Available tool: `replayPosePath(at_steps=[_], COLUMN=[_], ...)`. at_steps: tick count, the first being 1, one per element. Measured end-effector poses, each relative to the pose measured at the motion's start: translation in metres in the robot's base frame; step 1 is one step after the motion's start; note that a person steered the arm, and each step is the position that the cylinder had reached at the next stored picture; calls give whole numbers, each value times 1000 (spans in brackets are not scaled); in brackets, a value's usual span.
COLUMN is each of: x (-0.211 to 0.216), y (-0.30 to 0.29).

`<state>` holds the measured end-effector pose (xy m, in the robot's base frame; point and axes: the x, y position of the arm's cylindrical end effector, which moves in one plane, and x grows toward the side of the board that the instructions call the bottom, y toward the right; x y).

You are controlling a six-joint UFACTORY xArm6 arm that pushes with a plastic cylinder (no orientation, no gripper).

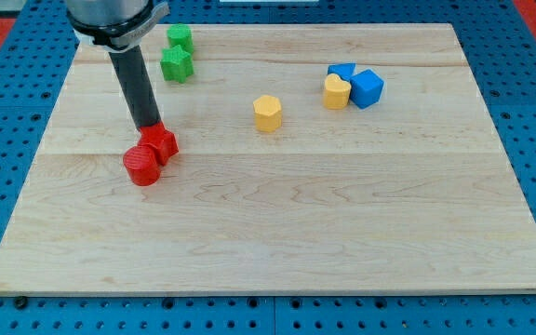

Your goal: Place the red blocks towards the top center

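Two red blocks lie touching at the board's left middle: a red cylinder [141,166] and, just to its upper right, a red star-shaped block [163,142]. My tip [148,127] stands at the upper-left edge of the red star block, touching or nearly touching it, just above the cylinder. The dark rod rises from there to the view's top left.
Two green blocks [177,63] [179,37] sit at the top left. A yellow hexagonal block [267,113] lies near the centre top. At the upper right, a yellow block [336,92] touches two blue blocks [367,88] [341,71]. The wooden board [277,233] lies on a blue pegboard.
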<state>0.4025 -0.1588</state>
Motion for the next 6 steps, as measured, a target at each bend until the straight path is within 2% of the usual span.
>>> replayPosePath(at_steps=[1,2,3,4,6], x=[5,48,99,112,85], y=[-37,-61,-46,-22,-17])
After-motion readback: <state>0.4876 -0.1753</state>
